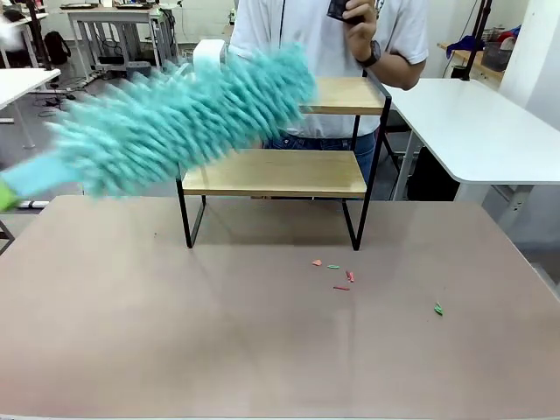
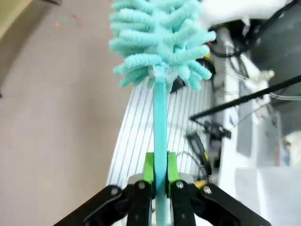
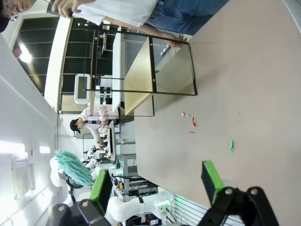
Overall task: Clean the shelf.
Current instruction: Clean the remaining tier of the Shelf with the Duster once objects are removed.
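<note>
Tan tabletop (image 1: 262, 350) carries the shelf (image 1: 276, 172) at its far side. Teal duster (image 1: 184, 118), blurred, overlaps shelf's left end. Left gripper (image 2: 160, 176) clamped tight on duster handle. Right gripper (image 3: 156, 182) spread wide, empty, well off shelf. Coloured scraps (image 1: 337, 276) before shelf's right legs.

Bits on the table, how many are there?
5 bits. Four lie together in front of the shelf: orange, green, two red. One green bit lies apart to the right. The duster hides none.
</note>
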